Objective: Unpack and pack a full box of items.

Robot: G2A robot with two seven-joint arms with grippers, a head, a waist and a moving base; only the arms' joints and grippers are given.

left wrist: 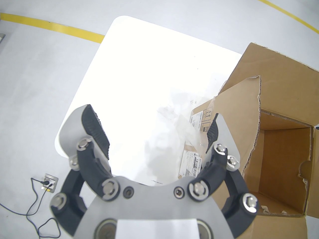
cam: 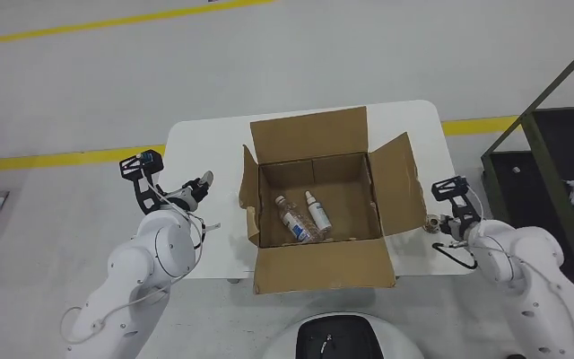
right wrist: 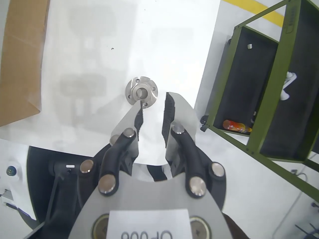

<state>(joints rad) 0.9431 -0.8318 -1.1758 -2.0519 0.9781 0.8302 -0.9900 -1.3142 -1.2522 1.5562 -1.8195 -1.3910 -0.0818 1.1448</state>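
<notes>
While the right gripper (right wrist: 154,100) hangs empty, its fingers slightly apart, a metal flange (right wrist: 141,93) lies on the table (right wrist: 99,13) just past its tips. The left gripper (left wrist: 152,111) gapes wide over the tabletop beside the box (cam: 323,265). Two bottles (cam: 294,222) lie inside, so I judge the job midway, though I cannot tell whether it is unpacking or repacking.

I'm in an industrial hall or robot lab: grey painted floor (cam: 108,81) crossed by yellow lines (cam: 90,157), a green metal rack (right wrist: 271,80) beside my white table (cam: 215,144), a wired socket box (left wrist: 49,182) set in the floor
</notes>
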